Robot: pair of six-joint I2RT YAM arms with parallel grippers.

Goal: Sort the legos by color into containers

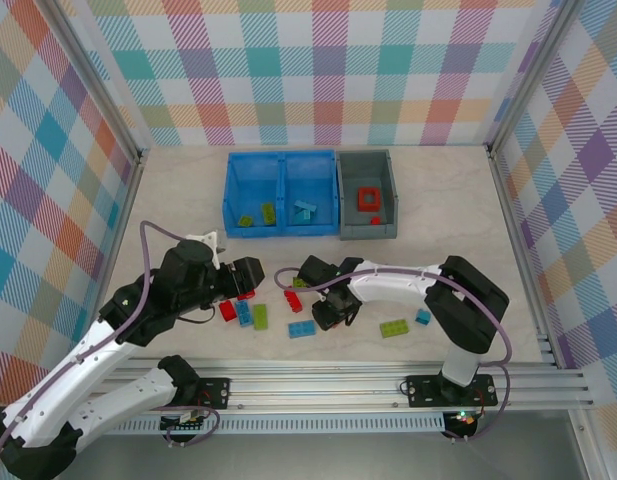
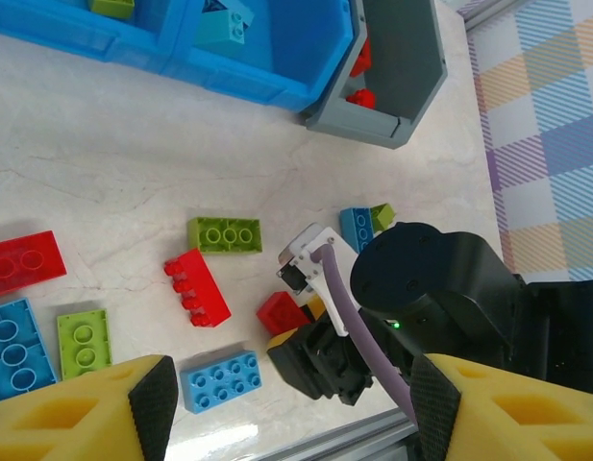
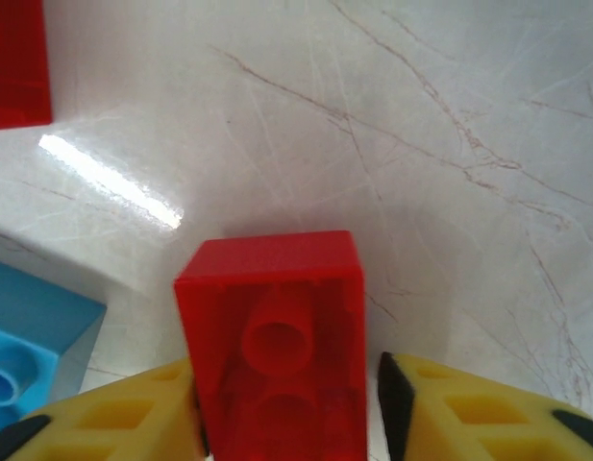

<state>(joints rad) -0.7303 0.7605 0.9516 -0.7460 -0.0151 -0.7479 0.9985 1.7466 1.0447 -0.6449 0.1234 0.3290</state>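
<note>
Tabletop [image 1: 438,200]: pale, marbled, glossy, faintly veined. Pastel plaid walls [image 1: 318,70] enclose three sides, with an aluminium rail [image 1: 388,380] along the near edge. Blue bin [image 1: 280,156] and grey bin [image 1: 388,165] stand side by side at the back, holding green bricks left, blue bricks right and red in grey. Loose bricks [image 1: 301,329] lie front centre. Left gripper [image 2: 291,399]: jaws apart, empty. Right gripper [image 3: 286,403]: fingers flank a red brick [image 3: 272,327]; firm grip cannot be confirmed.

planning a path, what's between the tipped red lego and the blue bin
One lime green lego, then bare table up to the blue bin, in the left wrist view.
</note>
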